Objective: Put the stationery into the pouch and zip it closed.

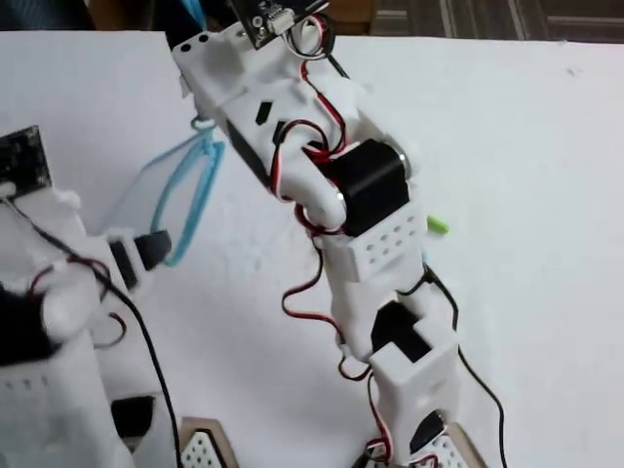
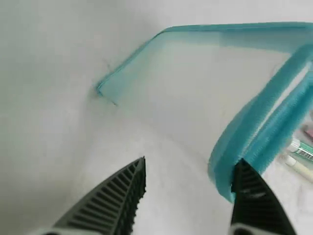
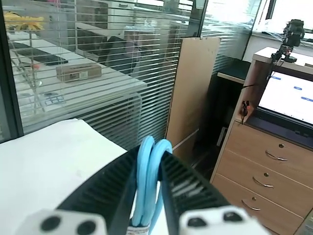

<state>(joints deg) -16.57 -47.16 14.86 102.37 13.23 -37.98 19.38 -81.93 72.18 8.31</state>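
1 teal-edged clear pouch [image 1: 200,190] lies between 2 arms: right gripper [image 3: 150,156] clenched on its blue strap loop, left gripper [image 2: 191,162] released, fingers spread at its near end.

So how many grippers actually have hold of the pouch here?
1. The right gripper is shut on the blue strap loop of the pouch; the left gripper is open, one finger beside the pouch's edge, gripping nothing.

The pouch [image 2: 195,88] is clear, smooth, faintly glossy plastic, edged with teal woven cloth tape [image 2: 243,129]. The fingers [image 2: 120,196] are black matt plastic, ribbed. The counter [image 1: 526,146] looks white, matt and slightly grainy. The arm shells [image 1: 390,249] are white matt plastic. The drawers [image 3: 249,152] are wood.
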